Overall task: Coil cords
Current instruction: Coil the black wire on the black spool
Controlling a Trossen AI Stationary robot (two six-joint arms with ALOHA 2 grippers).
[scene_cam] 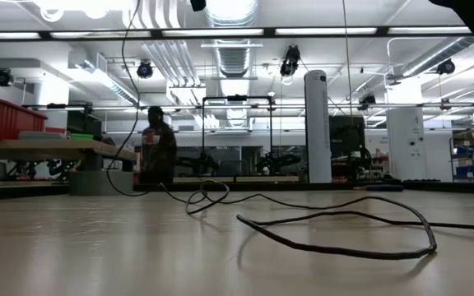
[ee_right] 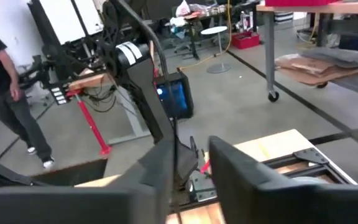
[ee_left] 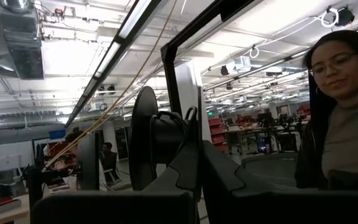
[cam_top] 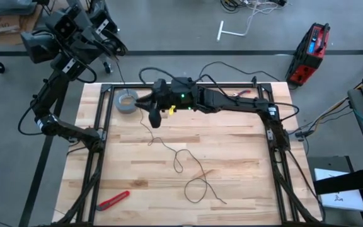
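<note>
The right arm reaches across the far part of the wooden worktop (cam_top: 232, 157), and its right pincer (cam_top: 154, 118) hangs above the boards near the far left corner, just beside the grey tape roll (cam_top: 127, 103). In the right wrist view the two dark fingers (ee_right: 160, 165) stand a little apart with a thin black line running up between them, so the pincer appears open around the cord (cam_top: 191, 173); a reel cannot be made out. From the left pincer the cord drops to the worktop and trails in loose loops toward the near middle; the low view shows these loops (scene_cam: 344, 226) lying flat on the boards. The left arm is folded back beyond the far left corner, its left pincer (cam_top: 36, 44) off the worktop; whether that pincer is open I cannot tell. A red-handled tool (cam_top: 113, 200) lies near the near left edge. A person (ee_left: 337, 118) shows in the left wrist view.
</note>
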